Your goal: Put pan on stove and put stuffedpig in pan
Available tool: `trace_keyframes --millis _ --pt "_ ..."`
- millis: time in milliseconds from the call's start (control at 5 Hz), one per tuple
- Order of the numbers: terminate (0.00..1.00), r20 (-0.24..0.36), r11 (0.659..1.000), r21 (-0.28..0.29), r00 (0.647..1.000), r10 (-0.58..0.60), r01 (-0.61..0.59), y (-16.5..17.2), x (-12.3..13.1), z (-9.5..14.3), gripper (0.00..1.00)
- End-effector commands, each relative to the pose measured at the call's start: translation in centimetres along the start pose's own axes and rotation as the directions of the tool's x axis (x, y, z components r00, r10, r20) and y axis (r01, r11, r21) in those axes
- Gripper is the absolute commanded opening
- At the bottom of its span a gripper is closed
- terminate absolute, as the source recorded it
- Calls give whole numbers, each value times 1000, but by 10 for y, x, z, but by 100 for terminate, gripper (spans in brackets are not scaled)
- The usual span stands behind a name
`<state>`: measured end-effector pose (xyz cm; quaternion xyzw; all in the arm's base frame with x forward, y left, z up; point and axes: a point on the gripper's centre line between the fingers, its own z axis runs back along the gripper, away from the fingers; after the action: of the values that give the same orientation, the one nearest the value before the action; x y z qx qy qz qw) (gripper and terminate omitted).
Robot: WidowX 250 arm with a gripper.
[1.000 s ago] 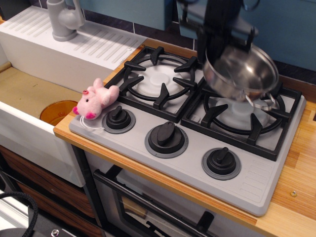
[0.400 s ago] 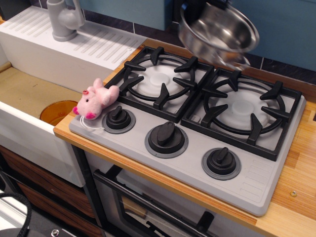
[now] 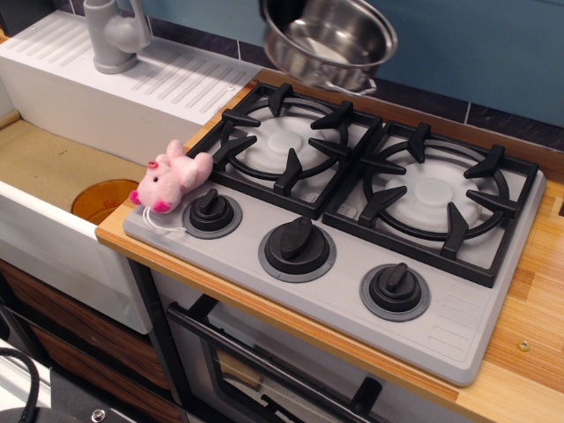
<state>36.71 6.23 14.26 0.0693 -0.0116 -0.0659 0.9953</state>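
The pan (image 3: pixel 330 40), a shiny steel pot, hangs tilted in the air above the back edge of the left burner (image 3: pixel 286 141). Only a dark bit of my gripper (image 3: pixel 275 9) shows at the pan's left rim by the top edge, where it holds the pan. The grey two-burner stove (image 3: pixel 458 330) lies below with nothing on its black grates. The pink stuffedpig (image 3: pixel 172 179) lies on the stove's front left corner, beside the left knob (image 3: pixel 211 211), its white string trailing toward the counter edge.
A white sink (image 3: pixel 53 238) with an orange bowl (image 3: pixel 101 198) and a grey faucet (image 3: pixel 115 35) lies to the left. A wooden counter (image 3: pixel 529 335) surrounds the stove. Blue wall at the back. An oven door handle (image 3: pixel 264 370) is below.
The pan has risen from over the right burner and moved left and back, now above the left burner's rear. The pig and stove have not moved.
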Motion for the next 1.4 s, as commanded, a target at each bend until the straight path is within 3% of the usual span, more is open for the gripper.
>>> trace_keyframes --millis 0,600,800,1200 --pt "0 89 1000 -7 996 -5 5 26 10 -12 0" --pt "0 129 999 -40 992 -12 17 41 4 -58 0" --pt "0 154 998 -49 988 -20 28 42 0 -63 100" --pt "0 150 998 -49 988 -24 31 38 7 -60 100"
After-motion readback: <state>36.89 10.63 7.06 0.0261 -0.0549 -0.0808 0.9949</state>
